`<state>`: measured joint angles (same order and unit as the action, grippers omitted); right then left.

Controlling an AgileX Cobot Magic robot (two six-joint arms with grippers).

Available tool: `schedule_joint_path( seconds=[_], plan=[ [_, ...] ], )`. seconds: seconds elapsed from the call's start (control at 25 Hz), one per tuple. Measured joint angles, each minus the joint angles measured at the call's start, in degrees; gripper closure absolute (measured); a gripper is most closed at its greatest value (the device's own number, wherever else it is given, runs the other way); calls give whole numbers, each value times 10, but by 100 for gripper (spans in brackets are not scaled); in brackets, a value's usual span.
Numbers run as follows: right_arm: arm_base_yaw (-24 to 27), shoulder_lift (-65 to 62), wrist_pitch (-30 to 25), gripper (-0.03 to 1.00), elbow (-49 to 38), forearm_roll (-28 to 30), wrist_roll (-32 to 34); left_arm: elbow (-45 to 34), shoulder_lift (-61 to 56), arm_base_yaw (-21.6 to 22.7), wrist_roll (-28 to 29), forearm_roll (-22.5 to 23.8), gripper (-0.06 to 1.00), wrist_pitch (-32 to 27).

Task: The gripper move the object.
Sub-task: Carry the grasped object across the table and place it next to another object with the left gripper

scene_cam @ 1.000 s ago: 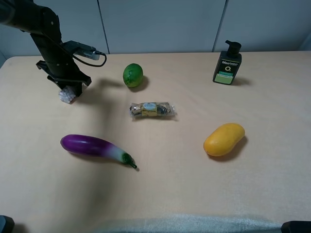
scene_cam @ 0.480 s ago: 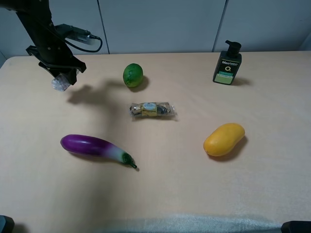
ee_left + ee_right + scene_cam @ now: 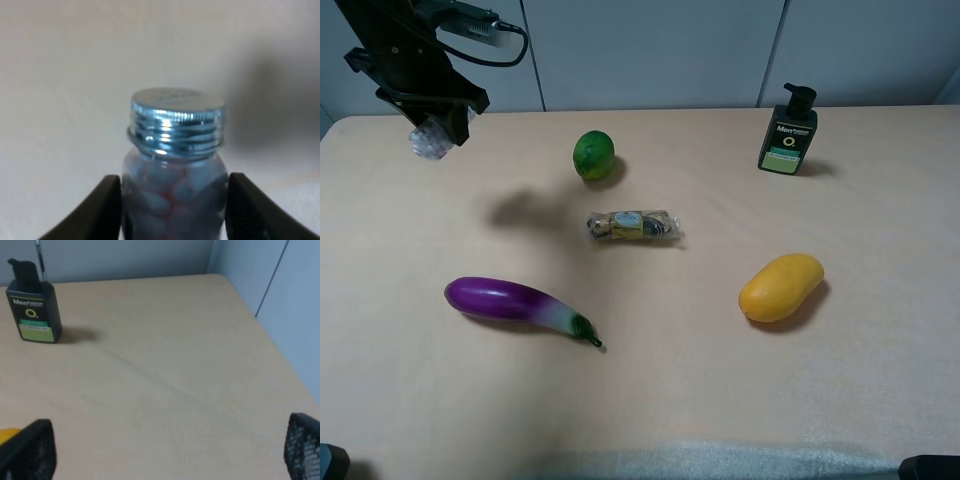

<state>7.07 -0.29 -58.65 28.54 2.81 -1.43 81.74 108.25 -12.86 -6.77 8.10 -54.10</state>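
My left gripper (image 3: 432, 128) is shut on the small clear bottle (image 3: 428, 141) of white pellets and holds it high above the table's back left corner. In the left wrist view the bottle (image 3: 172, 165) with its silver cap (image 3: 176, 120) sits between the two dark fingers (image 3: 100, 205), which press its sides. My right gripper (image 3: 165, 450) is open and empty; its fingertips (image 3: 30, 447) show at the edges of the right wrist view. In the exterior view only a dark bit of the right arm (image 3: 930, 468) shows at the bottom right corner.
On the table are a green lime (image 3: 593, 155), a foil-wrapped candy pack (image 3: 632, 226), a purple eggplant (image 3: 515, 303), a yellow mango (image 3: 780, 287) and a dark pump bottle (image 3: 788, 131), which also shows in the right wrist view (image 3: 32, 310). A wall stands behind the table.
My left gripper has lifted the bottle off the table and carried it up and toward the back left. Its shadow has moved toward the table's middle.
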Motion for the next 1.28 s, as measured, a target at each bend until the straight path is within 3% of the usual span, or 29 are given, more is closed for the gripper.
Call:
schedule_joint_path(
  seconds=[0.36,0.8,1.28],
  plan=[
    [0,0,0,27,0,0,0,-16,-11,-44,29,0,41,-51],
    [0,0,0,27,0,0,0,-185,-132,-55,35,1,41,27],
    [0,0,0,27,0,0,0,-383,-259,-47,96,28,42,96]
  ],
)
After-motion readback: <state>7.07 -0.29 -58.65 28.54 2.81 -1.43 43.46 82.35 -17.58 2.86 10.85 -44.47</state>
